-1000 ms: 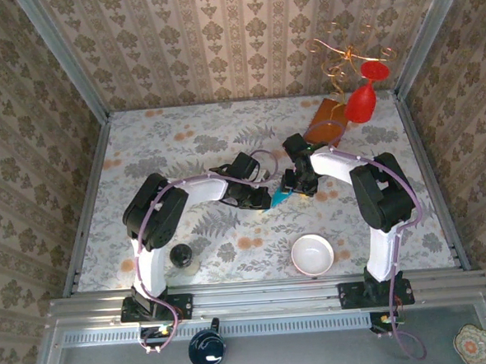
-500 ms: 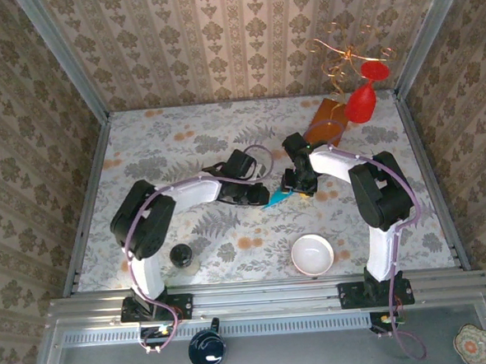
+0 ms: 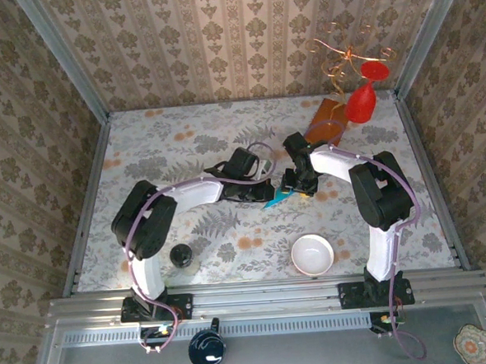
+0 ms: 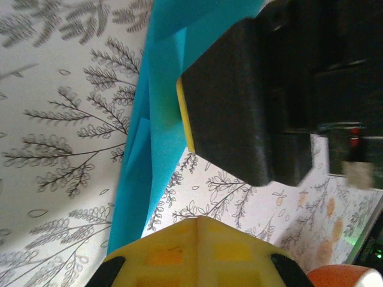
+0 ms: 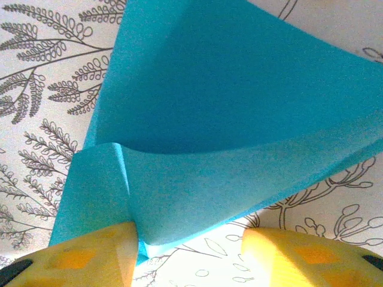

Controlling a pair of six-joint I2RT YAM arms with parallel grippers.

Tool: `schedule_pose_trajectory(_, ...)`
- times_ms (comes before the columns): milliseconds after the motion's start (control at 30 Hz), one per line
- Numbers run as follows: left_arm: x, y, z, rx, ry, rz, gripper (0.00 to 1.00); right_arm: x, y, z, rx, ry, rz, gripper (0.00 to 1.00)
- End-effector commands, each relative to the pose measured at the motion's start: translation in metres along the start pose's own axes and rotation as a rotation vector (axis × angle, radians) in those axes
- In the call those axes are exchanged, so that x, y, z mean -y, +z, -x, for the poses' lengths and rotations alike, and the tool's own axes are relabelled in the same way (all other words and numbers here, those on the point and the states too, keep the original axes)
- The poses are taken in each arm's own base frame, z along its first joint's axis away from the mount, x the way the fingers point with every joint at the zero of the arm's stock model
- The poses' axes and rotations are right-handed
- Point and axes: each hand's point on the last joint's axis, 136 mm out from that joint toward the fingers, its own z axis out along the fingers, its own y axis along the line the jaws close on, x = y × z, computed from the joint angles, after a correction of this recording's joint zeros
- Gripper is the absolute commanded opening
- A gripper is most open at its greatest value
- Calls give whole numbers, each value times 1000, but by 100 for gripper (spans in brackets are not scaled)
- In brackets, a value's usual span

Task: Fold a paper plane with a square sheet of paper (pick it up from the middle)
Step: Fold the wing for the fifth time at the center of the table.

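Note:
The teal-blue square sheet of paper (image 3: 277,199) lies on the flowered table, folded into a narrow pointed wedge like a paper plane. In the left wrist view the paper (image 4: 149,155) runs past my left gripper (image 4: 200,254), whose yellow fingertips are shut tight together at its edge. The right gripper's black finger (image 4: 233,101) rests on the paper there. In the right wrist view the paper (image 5: 227,119) has a raised flap. My right gripper (image 5: 191,257) stands open, its left fingertip (image 5: 90,257) against the folded edge, with the paper's corner in the gap. Both grippers meet mid-table (image 3: 260,189) (image 3: 298,185).
A white bowl (image 3: 313,254) sits near the front right and a small dark jar (image 3: 181,255) near the front left. At the back right stand an orange-brown board (image 3: 326,121) and a red glass-shaped ornament (image 3: 360,102). Patterned walls enclose the table.
The left arm's elbow swung left and its gripper shifted slightly away from the bases along the paper, parting briefly and shutting again. The right gripper stayed put.

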Motion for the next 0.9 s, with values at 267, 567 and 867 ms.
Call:
schedule_pose_trajectory(267,-2,18,0,-62,-17,1,5,22,55,-9,-39,14,-47,55)
schedule_pose_trajectory(567,-15,26,-4,-88,-30,45,5,23,55,-9,-42,15,-48,55)
schedule_pose_trajectory(867,-26,28,-8,-99,-40,89,4,24,56,-10,-45,16,-52,55)
